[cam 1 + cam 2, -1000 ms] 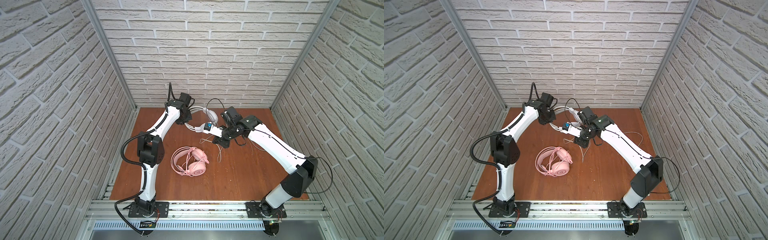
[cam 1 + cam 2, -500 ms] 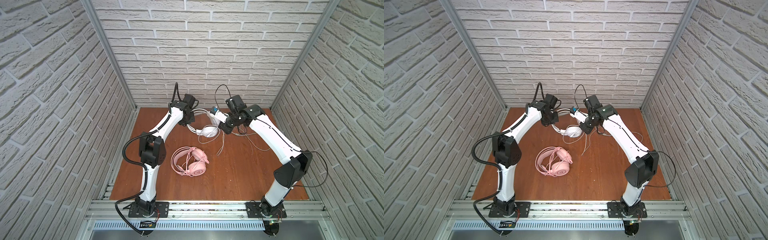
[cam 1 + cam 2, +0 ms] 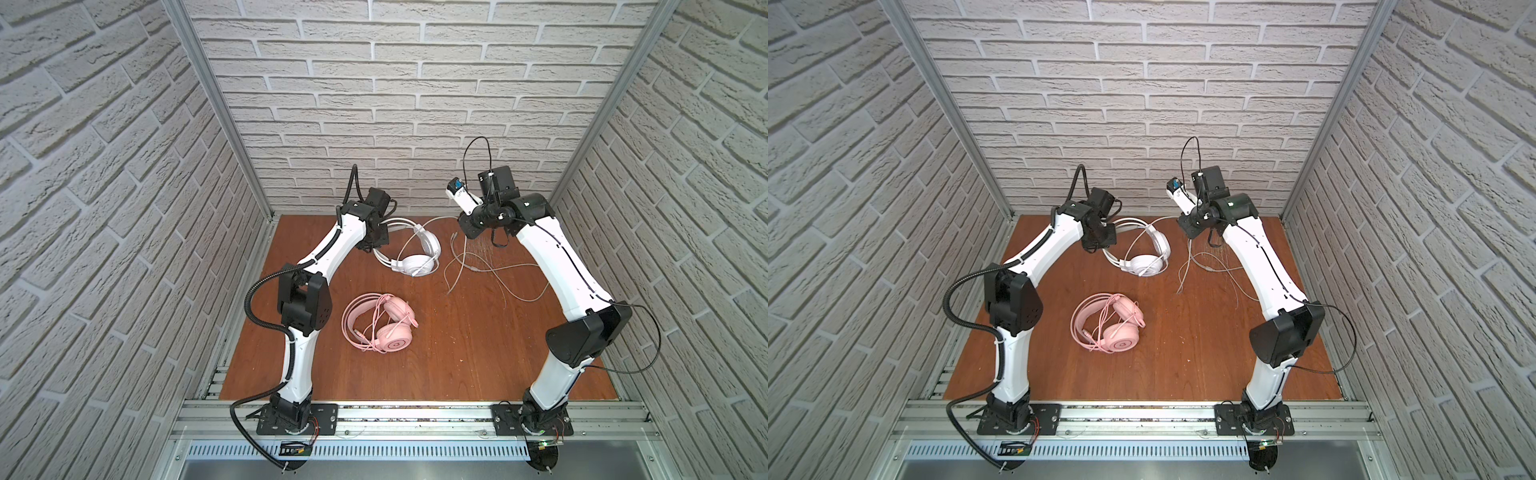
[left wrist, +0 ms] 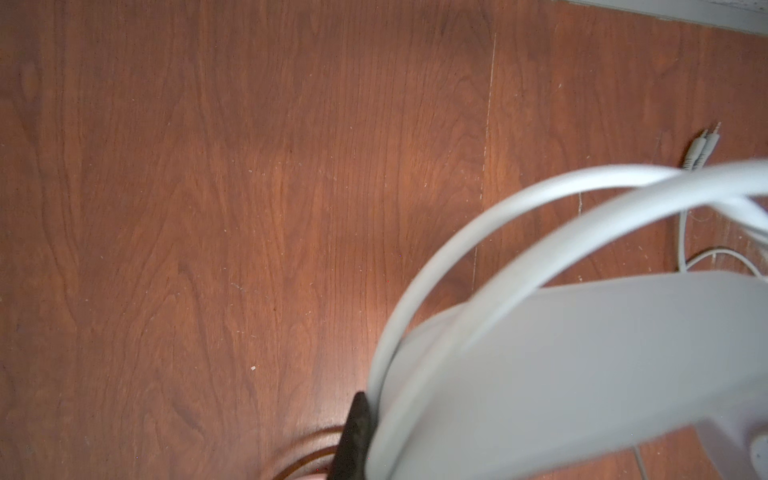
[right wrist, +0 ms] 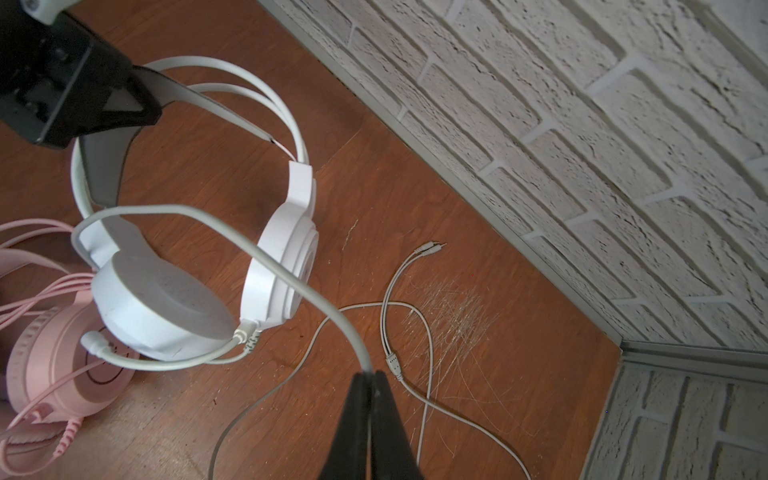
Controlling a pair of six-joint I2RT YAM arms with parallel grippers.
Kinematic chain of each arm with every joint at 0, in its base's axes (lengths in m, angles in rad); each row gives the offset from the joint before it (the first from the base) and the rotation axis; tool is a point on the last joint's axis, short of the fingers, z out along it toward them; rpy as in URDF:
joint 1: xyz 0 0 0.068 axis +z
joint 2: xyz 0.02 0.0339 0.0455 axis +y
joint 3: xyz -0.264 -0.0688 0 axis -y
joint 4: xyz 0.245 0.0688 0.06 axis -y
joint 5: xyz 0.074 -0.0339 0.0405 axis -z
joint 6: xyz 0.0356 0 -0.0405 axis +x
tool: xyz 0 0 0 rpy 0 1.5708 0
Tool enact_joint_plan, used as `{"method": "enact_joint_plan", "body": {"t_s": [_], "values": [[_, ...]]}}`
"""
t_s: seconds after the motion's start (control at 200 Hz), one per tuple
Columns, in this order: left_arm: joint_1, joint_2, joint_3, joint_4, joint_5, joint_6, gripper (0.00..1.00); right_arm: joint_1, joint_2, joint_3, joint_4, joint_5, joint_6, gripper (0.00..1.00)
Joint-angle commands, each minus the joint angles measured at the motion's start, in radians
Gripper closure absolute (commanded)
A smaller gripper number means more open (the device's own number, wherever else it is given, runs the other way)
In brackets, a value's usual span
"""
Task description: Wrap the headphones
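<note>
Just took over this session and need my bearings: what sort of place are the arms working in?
Probably a purpose-built robot test cell, not a home: faux-brick panel walls in aluminium framing box in a wooden tabletop, with both arms bolted to a metal rail.

White headphones: cups held above the wooden table, grey inner band clamped by the left gripper. Cord: arcs over the cups, pinched between the closed right gripper; remainder looped on the table, twin plugs near the brick wall. Pink headphones: partly visible beside the white cups.
</note>
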Motion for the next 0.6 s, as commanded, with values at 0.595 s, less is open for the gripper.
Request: {"method": "enact_joint_plan", "body": {"t_s": [0.595], "values": [[-0.016, -0.137, -0.138, 0.180, 0.190, 0.091, 1.00, -0.107, 0.403, 0.328, 0.021, -0.019, 0.248, 0.95]]}}
